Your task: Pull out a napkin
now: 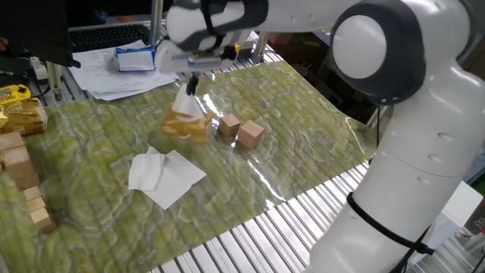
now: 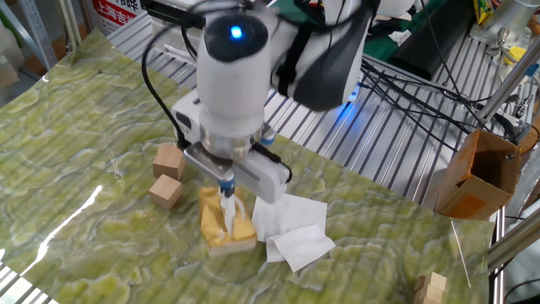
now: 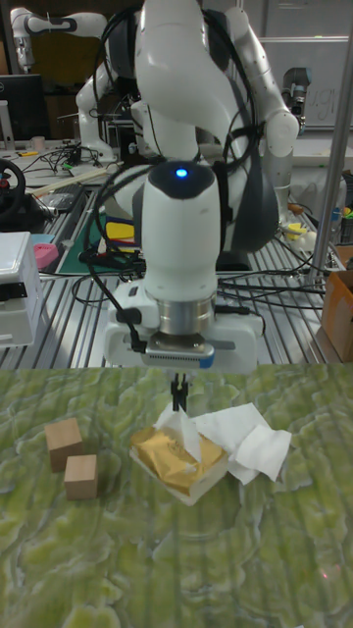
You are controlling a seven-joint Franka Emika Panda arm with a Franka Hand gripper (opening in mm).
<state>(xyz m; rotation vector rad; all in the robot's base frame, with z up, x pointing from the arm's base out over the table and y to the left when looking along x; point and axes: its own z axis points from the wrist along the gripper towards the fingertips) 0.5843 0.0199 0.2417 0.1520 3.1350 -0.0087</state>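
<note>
My gripper [image 1: 191, 82] is shut on the top of a white napkin [image 1: 184, 103] that stretches up out of the golden-yellow pack [image 1: 189, 127]. The pack hangs tilted below the napkin, one end raised off the mat. In the other fixed view the gripper [image 2: 225, 190] pinches the napkin [image 2: 229, 209] above the upended pack [image 2: 221, 230]. The tall fixed view shows the gripper [image 3: 178, 392], the napkin [image 3: 182, 428] and the pack [image 3: 175, 457] directly below it.
Loose white napkins [image 1: 163, 175] lie on the green mat beside the pack. Two wooden blocks [image 1: 229, 125] [image 1: 251, 134] sit to its other side. More blocks [image 1: 19, 171] stack at the left edge, and printed papers [image 1: 106, 72] lie behind.
</note>
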